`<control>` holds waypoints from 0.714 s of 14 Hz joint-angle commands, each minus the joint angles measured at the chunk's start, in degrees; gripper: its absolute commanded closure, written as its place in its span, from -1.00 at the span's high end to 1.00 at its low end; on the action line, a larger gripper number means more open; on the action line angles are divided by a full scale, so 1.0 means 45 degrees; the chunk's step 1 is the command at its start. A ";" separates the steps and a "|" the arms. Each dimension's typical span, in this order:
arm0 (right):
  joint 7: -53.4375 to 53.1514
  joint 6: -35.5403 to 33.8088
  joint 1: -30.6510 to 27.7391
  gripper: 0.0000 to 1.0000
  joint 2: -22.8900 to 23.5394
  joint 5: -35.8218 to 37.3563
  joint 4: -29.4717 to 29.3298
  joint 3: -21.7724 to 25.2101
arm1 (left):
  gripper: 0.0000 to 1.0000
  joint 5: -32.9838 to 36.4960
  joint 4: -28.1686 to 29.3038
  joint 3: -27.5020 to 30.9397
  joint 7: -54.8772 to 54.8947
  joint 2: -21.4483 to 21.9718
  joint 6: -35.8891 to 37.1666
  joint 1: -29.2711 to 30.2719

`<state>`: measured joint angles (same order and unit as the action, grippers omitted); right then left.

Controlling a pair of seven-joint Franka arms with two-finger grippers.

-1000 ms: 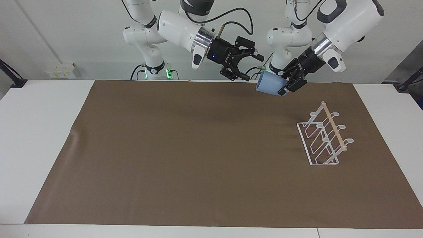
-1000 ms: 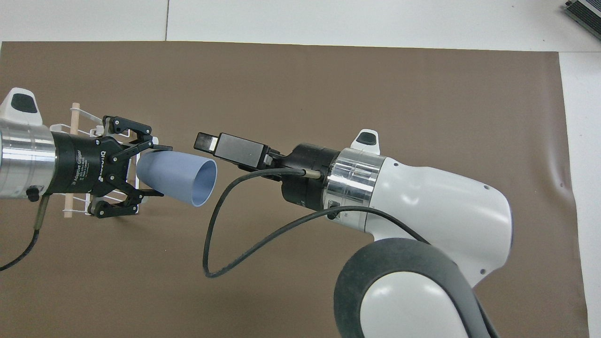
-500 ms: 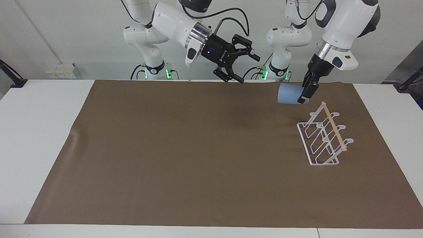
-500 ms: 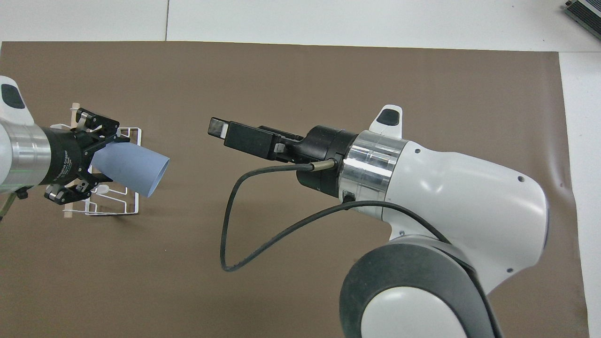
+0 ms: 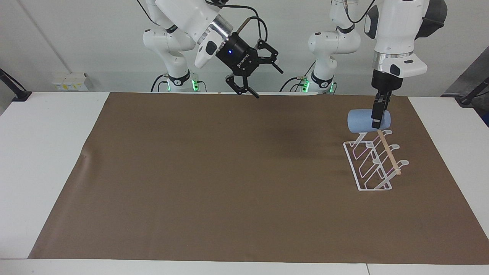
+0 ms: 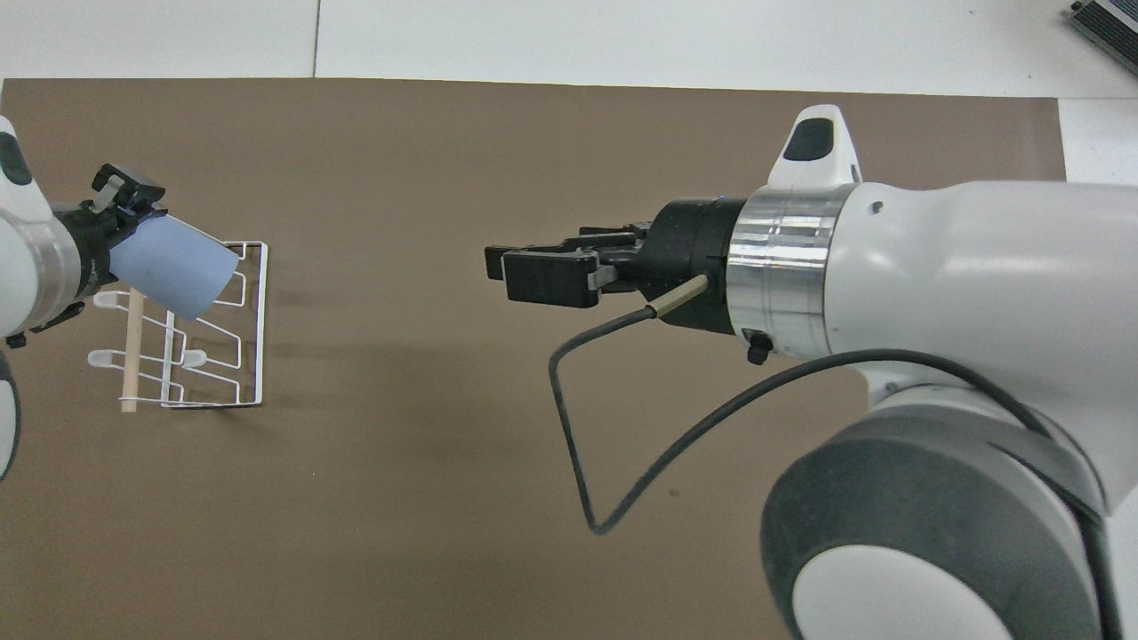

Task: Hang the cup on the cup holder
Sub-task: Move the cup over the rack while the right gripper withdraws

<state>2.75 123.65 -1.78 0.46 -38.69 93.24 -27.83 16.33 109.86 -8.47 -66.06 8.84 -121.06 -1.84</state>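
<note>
The left gripper (image 5: pixel 376 114) is pointing down at a slant, its black fingers clamped on the cup (image 5: pixel 363 121), a smooth, matte, light-blue tumbler with tapered walls and no handle. The cup is lying on its side in the air, well above the rack (image 5: pixel 372 162); its mouth is pointing toward the right arm's end of the table (image 5: pixel 53 152). The rack is a thin white wire frame with a rectangular base, slanted looped prongs and a pale wooden dowel (image 5: pixel 389 152) across the top. It is standing on a flat brown mat (image 5: pixel 214 175) that is covering most of the white table, at the left arm's end. The right gripper (image 5: pixel 254 80) is hovering high over the middle of the mat, its dark fingers spread apart and holding nothing.
</note>
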 commanded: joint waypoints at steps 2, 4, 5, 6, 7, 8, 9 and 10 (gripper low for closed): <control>0.0111 -0.3037 -0.1086 1.00 0.0151 0.2769 -0.1305 -0.0143 | -1.00 0.2265 0.0138 -0.0012 0.0188 -0.0967 -0.1415 0.0390; 0.0111 -0.4192 -0.1322 1.00 0.0151 0.4352 -0.1501 -0.0124 | -1.00 0.2813 0.0138 0.0008 0.0188 -0.1319 -0.2040 0.0760; 0.0092 -0.4603 -0.1478 1.00 0.0132 0.4920 -0.1502 -0.0104 | -1.00 0.3280 0.0138 0.0008 0.0168 -0.1475 -0.2158 0.0839; 0.0092 -0.4877 -0.1712 1.00 0.0132 0.5390 -0.1502 -0.0104 | -1.00 0.3671 0.0157 0.0008 0.0013 -0.1650 -0.2314 0.0936; 0.0072 -0.5112 -0.1888 1.00 0.0132 0.5858 -0.1502 -0.0085 | -1.00 0.3927 0.0157 0.0008 -0.0278 -0.1846 -0.2606 0.0957; 0.0034 -0.5366 -0.2025 1.00 0.0132 0.6443 -0.1502 0.0032 | -1.00 0.4335 0.0138 0.0008 -0.0590 -0.1983 -0.2705 0.0976; -0.0006 -0.5581 -0.2065 1.00 0.0112 0.7164 -0.1502 0.0129 | -1.00 0.4726 0.0118 0.0008 -0.0884 -0.2042 -0.2745 0.0996; -0.0025 -0.5951 -0.2104 1.00 0.0093 0.7887 -0.1502 0.0285 | -1.00 0.4943 0.0118 0.0008 -0.1119 -0.2082 -0.2842 0.1015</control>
<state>2.76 99.72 -10.41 0.59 -7.92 87.47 -26.94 35.51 110.13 -8.15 -68.58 -0.26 -132.11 2.11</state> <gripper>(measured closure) 0.000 0.264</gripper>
